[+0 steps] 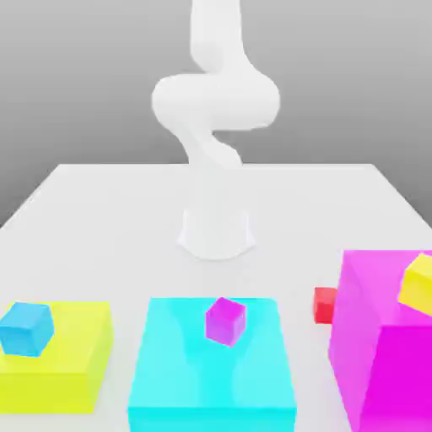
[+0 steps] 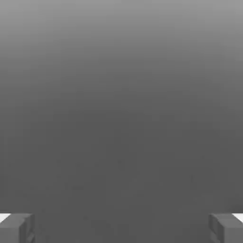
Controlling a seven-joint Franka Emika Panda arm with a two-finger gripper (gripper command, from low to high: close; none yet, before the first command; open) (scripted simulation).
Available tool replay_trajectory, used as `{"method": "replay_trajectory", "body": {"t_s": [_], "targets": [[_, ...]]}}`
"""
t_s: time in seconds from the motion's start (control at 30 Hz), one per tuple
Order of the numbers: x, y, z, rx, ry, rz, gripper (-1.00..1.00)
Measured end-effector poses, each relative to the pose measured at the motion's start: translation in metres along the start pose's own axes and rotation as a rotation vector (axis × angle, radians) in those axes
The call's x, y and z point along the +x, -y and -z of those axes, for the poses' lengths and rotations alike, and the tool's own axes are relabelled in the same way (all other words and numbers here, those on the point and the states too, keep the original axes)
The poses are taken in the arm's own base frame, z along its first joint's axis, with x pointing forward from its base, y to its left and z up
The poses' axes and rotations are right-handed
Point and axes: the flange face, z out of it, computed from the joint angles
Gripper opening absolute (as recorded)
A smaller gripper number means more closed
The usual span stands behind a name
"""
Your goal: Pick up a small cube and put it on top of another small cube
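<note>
A white tabletop is set against a plain grey background, and the white arm rises from its base near the middle of the far side. In the hand view the claw is seen with its two grey fingers spread wide apart, released and gripping nothing, pointed at bare grey background.

The claw itself cannot be made out in the exterior view, so the blocks can be placed only against the arm that carries it. All of them lie on the near side of the tabletop, well apart from the arm's base. A small red cube rests on the tabletop, to the exterior view's right of the base and just beside a large magenta block. A small yellow cube sits tilted on top of that magenta block. Nearly straight in front of the base a small purple cube (also tilted) is seen on a flat cyan block. Toward the exterior view's left a small blue cube rests on a flat yellow block.
</note>
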Motion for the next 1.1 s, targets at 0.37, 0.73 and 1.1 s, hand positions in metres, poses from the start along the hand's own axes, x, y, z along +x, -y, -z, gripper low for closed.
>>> {"method": "replay_trajectory", "body": {"t_s": [0.37,0.73,1.1], "targets": [[-0.168,0.06,-0.145,0.0,0.147,0.946,0.0],[-0.379,0.042,-0.202,0.243,0.292,1.881,0.0],[-0.516,-0.045,-0.216,0.64,0.476,2.589,0.0]]}}
